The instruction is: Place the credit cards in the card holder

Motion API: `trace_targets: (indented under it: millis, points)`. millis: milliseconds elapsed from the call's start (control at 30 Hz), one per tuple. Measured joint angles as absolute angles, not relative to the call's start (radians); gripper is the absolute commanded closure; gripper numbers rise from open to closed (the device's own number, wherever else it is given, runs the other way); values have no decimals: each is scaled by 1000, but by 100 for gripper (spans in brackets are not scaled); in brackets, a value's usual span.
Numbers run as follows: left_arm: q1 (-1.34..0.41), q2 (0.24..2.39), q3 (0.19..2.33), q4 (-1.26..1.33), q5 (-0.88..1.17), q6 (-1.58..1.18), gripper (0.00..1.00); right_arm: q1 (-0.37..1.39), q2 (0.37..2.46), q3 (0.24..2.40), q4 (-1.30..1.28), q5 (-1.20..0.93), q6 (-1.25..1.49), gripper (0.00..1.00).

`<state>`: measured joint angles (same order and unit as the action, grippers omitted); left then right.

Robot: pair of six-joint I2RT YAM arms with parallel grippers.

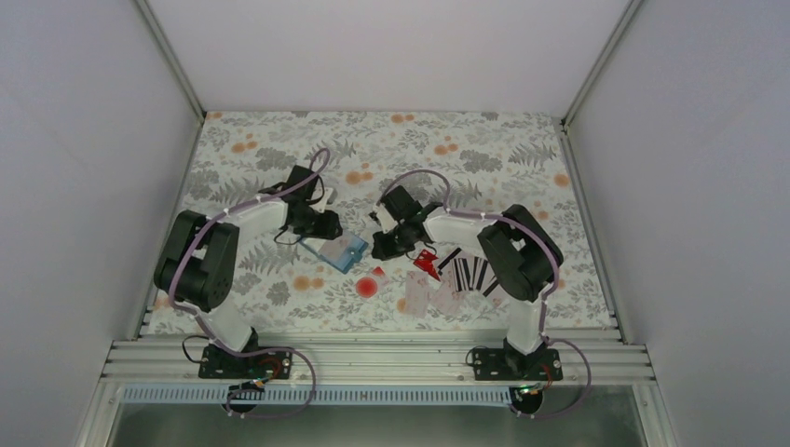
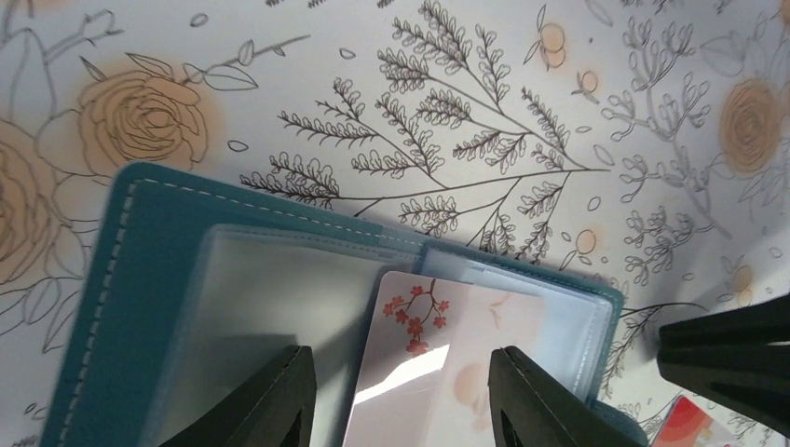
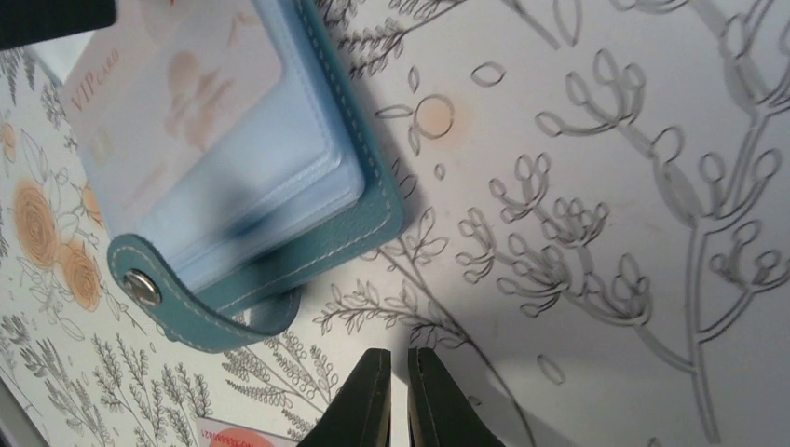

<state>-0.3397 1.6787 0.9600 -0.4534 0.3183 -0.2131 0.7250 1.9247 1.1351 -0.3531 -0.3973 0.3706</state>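
The blue card holder point(image 1: 333, 250) lies open on the flowered cloth, its clear sleeves up point(image 2: 140, 279). A pale pink credit card with red blossoms point(image 2: 438, 354) lies on the sleeves, its far corner under the clear plastic. My left gripper point(image 2: 401, 358) stands open astride that card; the left finger is clear of the card's edge. My right gripper point(image 3: 399, 358) is shut on nothing, just above the cloth beside the holder's snap tab point(image 3: 140, 284). Several loose credit cards point(image 1: 470, 273), one of them red point(image 1: 426, 262), lie to the right.
A round red spot point(image 1: 367, 286) lies on the cloth in front of the holder. Two pale pink cards point(image 1: 416, 293) lie nearest the front edge. The right arm's elbow point(image 1: 522, 251) hangs over the card pile. White walls close in the table on three sides.
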Motion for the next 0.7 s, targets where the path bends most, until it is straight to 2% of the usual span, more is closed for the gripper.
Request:
trace_targets:
  millis: [433,700]
  points:
    - [-337,1733,997,-539,351,-146,53,836,1919,1147,-376,-393,326,94]
    - [-337,1733,996,-549,396,-146,53,843,1926,1162,-373,-386,324,94]
